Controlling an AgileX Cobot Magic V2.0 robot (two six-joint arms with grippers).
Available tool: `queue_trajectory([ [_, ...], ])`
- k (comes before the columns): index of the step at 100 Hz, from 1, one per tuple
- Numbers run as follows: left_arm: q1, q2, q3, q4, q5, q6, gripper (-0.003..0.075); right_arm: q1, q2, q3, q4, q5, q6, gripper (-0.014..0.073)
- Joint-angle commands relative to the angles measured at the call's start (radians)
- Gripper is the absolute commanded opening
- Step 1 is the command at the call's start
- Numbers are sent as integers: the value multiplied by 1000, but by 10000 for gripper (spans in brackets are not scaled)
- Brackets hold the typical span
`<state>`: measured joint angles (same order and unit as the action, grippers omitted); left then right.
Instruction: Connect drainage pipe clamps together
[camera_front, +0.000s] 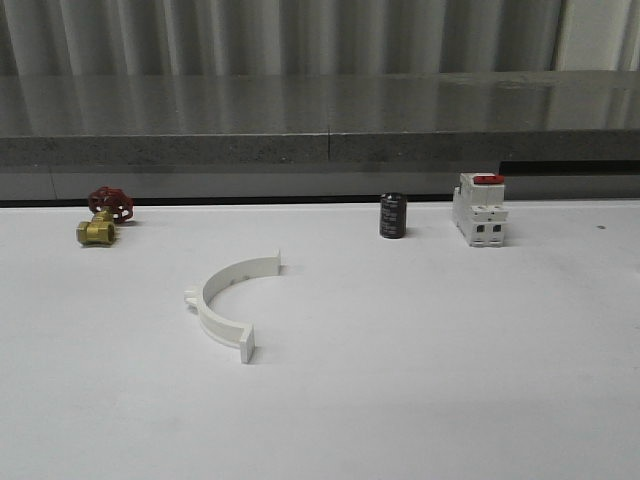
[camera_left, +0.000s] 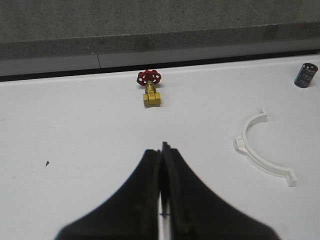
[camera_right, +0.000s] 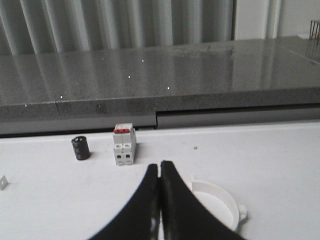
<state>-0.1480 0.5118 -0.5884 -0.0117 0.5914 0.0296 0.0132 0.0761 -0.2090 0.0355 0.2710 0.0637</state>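
Two white, smooth plastic half-ring clamps lie well apart on the matte white table (camera_front: 420, 380): one clamp (camera_front: 228, 300) left of centre, the second clamp (camera_right: 220, 202) just beyond the right gripper (camera_right: 160, 172). Left gripper (camera_left: 163, 155) and right: black jaws pressed together, empty.

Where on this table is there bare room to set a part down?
The wide white tabletop in front of the black cylinder and white box-shaped breaker with red top is bare. So is the patch between the brass valve with red handwheel and the white plastic half-ring clamp. The back edge is busier.
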Motion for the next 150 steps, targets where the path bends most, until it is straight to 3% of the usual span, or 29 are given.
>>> queue_trajectory([
  [1, 4, 3, -26, -3, -78, -3, -21, -4, 115, -127, 7, 61, -6, -67],
  [29, 4, 3, -26, -3, -78, -3, -21, -4, 570, -429, 6, 338, -6, -67],
  [60, 4, 3, -26, -3, -78, -3, -21, -4, 841, -523, 8, 344, -6, -41],
  [70, 4, 3, -26, -3, -78, -3, -21, -4, 883, -523, 9, 358, -6, 91],
  [85, 4, 3, -26, -3, -78, -3, -21, -4, 899, -523, 9, 386, -6, 459],
  [92, 4, 3, -26, -3, -78, -3, -21, -4, 899, -523, 9, 390, -6, 538],
  [109, 4, 3, -26, -3, -78, -3, -21, -26, 937, -561, 9, 423, -6, 488],
  [132, 4, 3, -26, -3, -78, -3, -21, -152, 1105, -679, 9, 452, -9, 489],
  [150, 4, 3, -26, -3, -78, -3, -21, -218, 1275, -765, 9, 437, -94, 489],
])
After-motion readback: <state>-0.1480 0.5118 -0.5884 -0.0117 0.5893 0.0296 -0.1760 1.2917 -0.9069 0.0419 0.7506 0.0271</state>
